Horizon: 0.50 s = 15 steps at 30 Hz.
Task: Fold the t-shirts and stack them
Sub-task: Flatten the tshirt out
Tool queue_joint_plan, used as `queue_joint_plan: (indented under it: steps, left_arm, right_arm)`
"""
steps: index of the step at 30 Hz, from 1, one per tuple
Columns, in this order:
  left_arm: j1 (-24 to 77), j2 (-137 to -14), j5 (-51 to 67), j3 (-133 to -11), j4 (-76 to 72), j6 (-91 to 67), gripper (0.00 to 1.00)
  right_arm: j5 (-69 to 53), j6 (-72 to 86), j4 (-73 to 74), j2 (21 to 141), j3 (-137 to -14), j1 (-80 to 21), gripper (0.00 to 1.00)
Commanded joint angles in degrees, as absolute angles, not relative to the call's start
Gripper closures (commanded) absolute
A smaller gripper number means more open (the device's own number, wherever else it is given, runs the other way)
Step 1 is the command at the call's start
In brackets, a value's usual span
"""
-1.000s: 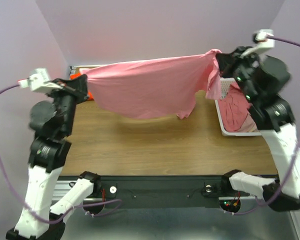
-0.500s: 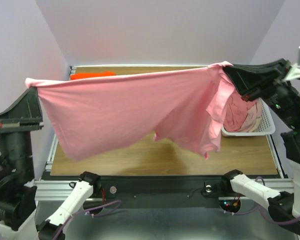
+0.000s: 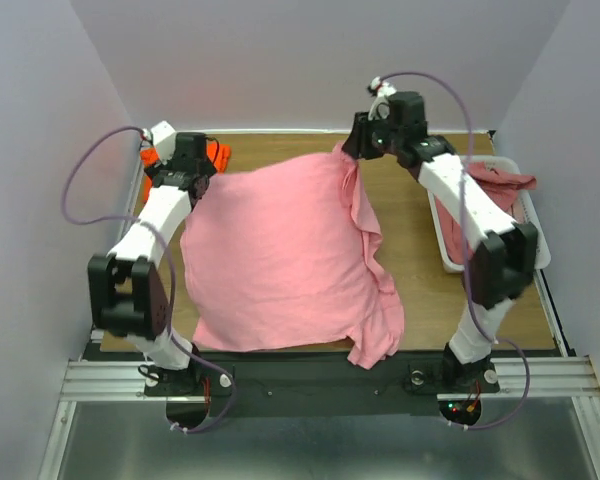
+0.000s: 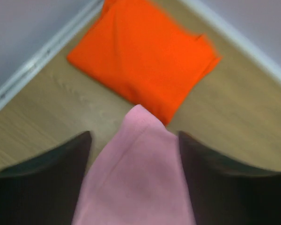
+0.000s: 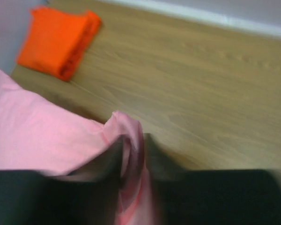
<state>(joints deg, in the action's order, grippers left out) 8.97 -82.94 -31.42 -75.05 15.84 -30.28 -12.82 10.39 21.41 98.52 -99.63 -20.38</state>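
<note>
Half a second ago the pink t-shirt (image 3: 280, 260) hung stretched in the air between raised arms. Now both arms reach to the far edge of the bench (image 3: 420, 250) and the shirt's near part lies on the wood, its far edge still up in the air.

Your left claw (image 4: 133, 140) stands with its fingers apart. The shirt's far-left corner lies loose between them, just short of the folded orange t-shirt (image 4: 140, 56) in the far-left corner. Your right claw (image 5: 131, 140) is opening at the far-right corner, with a thin strip of cloth between partly open fingers, though that view is blurred.

The right side of the shirt is bunched in a ridge, and its near-right corner droops over the near edge. As you let go, that ridge will likely flatten out, and the overhang should not drag the shirt off the bench. Pull the left claw back carefully, since it could catch the orange t-shirt. More shirts wait in the white basket (image 3: 535, 235) at the right edge.
</note>
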Motion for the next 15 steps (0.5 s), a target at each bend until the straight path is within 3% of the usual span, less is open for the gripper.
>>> queue_joint_plan:
  steps: [1, 2, 3, 5, 15]
  left_arm:
    - [7.65, -92.27, -31.03, -79.52, 16.08, -31.12, 0.02]
    - [7.73, -93.24, -30.68, -80.32, 16.26, -30.77, 0.02]
    - [7.73, -93.69, -30.50, -80.59, 15.82, -30.41, 0.02]
    - [7.82, -91.77, -30.06, -79.72, 14.07, -29.62, 0.02]
    - [9.31, -79.20, -24.09, -67.07, 11.25, -31.55, 0.02]
  right_arm:
    - [-12.85, 8.35, 20.74, 108.96, -107.73, -16.27, 0.43]
    - [-10.40, 7.57, 21.26, 113.07, -108.80, -15.91, 0.34]
    - [-9.41, 6.69, 21.44, 113.90, -109.42, -15.82, 0.15]
    - [-9.58, 5.28, 21.27, 114.08, -108.64, -15.91, 0.00]
    - [-4.83, 9.84, 20.83, 102.40, -90.54, -19.77, 0.00]
